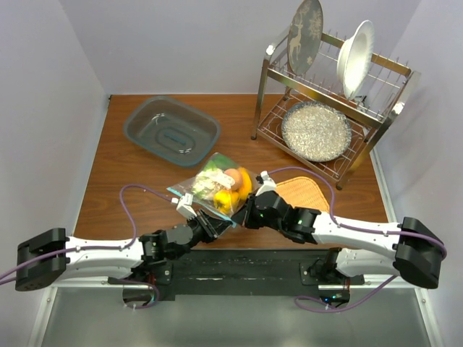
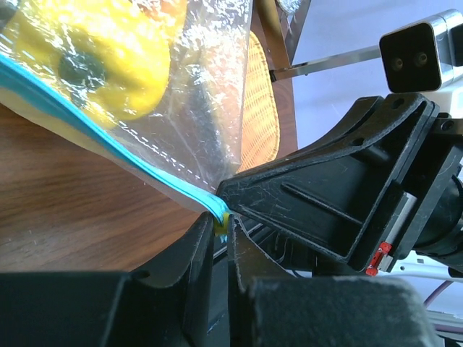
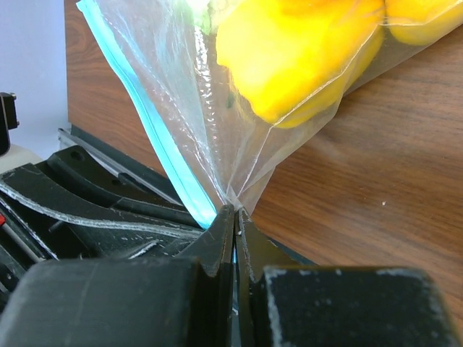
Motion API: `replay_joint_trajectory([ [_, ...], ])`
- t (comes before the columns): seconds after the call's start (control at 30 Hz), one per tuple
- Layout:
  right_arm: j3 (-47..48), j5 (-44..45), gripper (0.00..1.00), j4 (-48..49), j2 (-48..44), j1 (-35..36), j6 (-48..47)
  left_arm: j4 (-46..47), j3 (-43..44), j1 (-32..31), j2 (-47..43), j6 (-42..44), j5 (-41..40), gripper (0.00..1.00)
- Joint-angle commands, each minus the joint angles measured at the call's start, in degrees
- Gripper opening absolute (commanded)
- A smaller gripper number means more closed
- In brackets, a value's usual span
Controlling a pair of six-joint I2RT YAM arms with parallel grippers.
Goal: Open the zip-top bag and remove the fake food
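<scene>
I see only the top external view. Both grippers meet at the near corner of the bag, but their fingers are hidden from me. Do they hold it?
Observer: Yes. In the left wrist view the left gripper is shut on the teal zip strip of the zip-top bag.
Operator: And the right one?
Observer: Its wrist view shows the right gripper shut on the bag's clear plastic, beside the strip.
</scene>
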Motion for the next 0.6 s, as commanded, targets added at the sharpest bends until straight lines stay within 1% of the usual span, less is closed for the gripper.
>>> replay_joint_trajectory([
  [0.0, -0.71, -0.05, 0.0, -1.99, -2.45, 1.02, -0.63, -1.68, -0.86, 0.2, -1.69, -1.89, -5.57, 0.13],
  [0.37, -2.29, -0.66, 0.0, -3.13, -4.91, 1.02, -1.77, -10.73, -1.48, 0.29, -6.78, -5.4, -8.99, 0.12],
  [0.47, -2.73, -0.22, 0.0, -4.36, -6.4, 1.02, -1.86, -16.88, -0.87, 0.29, -9.5, -6.72, -11.27, 0.13],
  [0.57, -3.26, 0.57, 0.0, -6.12, -8.51, 1.11, -2.3, -27.48, 0.36, 0.46, -12.75, -8.99, -14.17, 0.13],
])
